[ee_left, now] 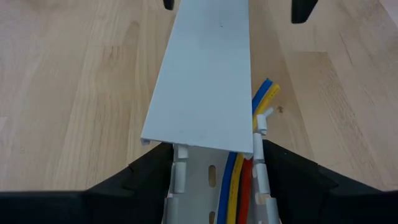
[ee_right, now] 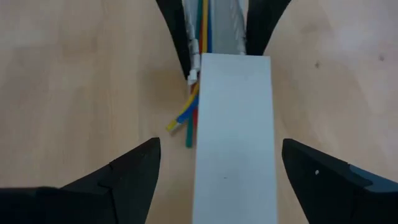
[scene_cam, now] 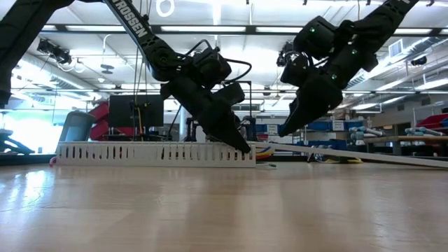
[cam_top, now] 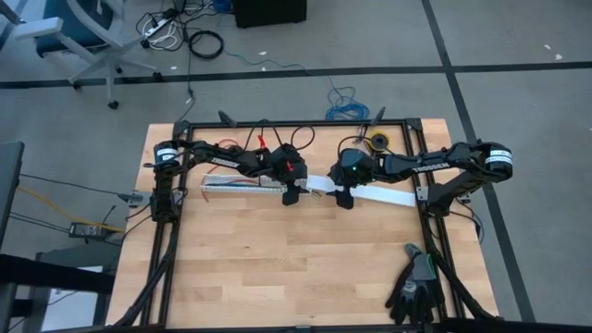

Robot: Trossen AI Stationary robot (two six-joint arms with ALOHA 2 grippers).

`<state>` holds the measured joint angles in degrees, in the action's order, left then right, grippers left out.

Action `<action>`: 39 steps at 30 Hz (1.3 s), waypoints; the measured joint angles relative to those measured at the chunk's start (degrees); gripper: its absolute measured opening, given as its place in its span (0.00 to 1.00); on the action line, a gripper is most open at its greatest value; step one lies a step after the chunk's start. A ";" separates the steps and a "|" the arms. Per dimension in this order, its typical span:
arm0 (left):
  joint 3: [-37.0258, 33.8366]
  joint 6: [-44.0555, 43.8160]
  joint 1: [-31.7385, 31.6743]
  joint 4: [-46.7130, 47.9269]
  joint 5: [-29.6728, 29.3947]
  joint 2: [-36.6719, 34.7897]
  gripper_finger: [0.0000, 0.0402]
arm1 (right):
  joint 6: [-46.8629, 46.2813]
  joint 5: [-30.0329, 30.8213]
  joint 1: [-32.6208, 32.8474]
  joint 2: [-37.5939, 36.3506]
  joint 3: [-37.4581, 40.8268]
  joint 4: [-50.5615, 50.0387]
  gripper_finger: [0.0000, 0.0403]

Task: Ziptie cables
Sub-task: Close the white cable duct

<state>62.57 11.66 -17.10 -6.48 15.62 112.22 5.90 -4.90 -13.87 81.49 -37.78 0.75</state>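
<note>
Tabletop cables [ee_left: 239,186] along slotted channel [ee_left: 199,186]

Wooden table [cam_top: 277,268]: channel [cam_top: 242,184], gloves [cam_top: 413,289]

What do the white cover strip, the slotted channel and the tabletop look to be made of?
White cover strip: likely plastic, smooth and matte, with a crisp straight edge. Slotted channel: probably the same white plastic, its thin walls cut into even fingers. Tabletop: wood, pale planks with visible grain and joint lines.

Your left pincer [cam_top: 290,194] sits low at mid-desk, fingers partly closed in a grip. Your right pincer [cam_top: 345,197] faces it just beside, raised, fingers spread wide.
</note>
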 joint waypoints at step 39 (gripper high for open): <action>0.00 0.02 0.00 0.22 0.00 0.00 0.60 | -1.83 1.98 0.13 8.26 -1.22 2.93 0.54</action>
<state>62.57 11.68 -17.10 -6.26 15.62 112.22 4.08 -2.92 -13.74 89.76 -39.00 3.68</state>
